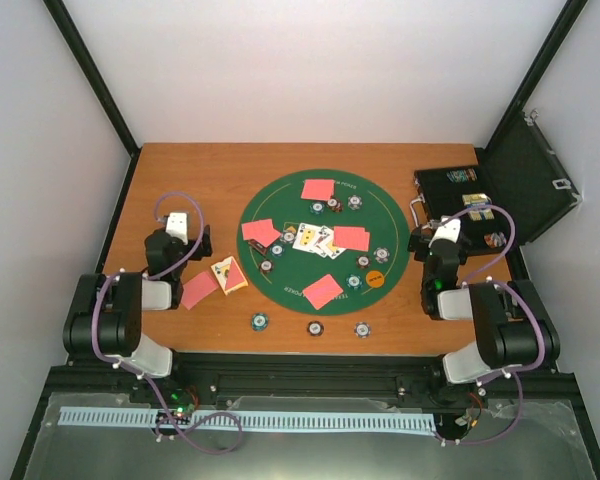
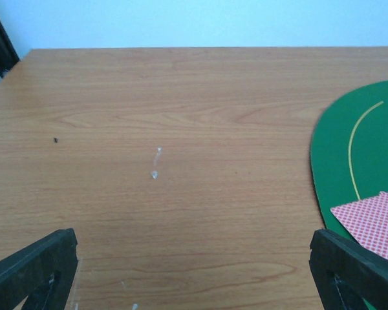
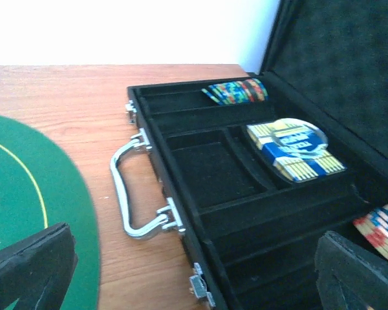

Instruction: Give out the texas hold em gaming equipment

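Right wrist view finds the right gripper point(image 3: 194, 271) spread wide and empty at the case point(image 3: 210, 174) front, chips point(image 3: 236, 92) racked straight ahead in its far slot, so this arm is nearer; the left gripper point(image 2: 194, 265), likewise open, hangs over the table point(image 2: 149, 129) beyond the mat point(image 2: 349, 148).

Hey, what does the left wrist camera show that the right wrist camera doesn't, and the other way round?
Only the left wrist: a pink-red-backed card lying at the green mat edge. Only the right wrist: the open black case with its metal handle, a row of striped chips and a blue-and-yellow item in its compartments. Both: the wooden table, part of the mat, and an open, empty pincer, the left pincer and the right pincer.
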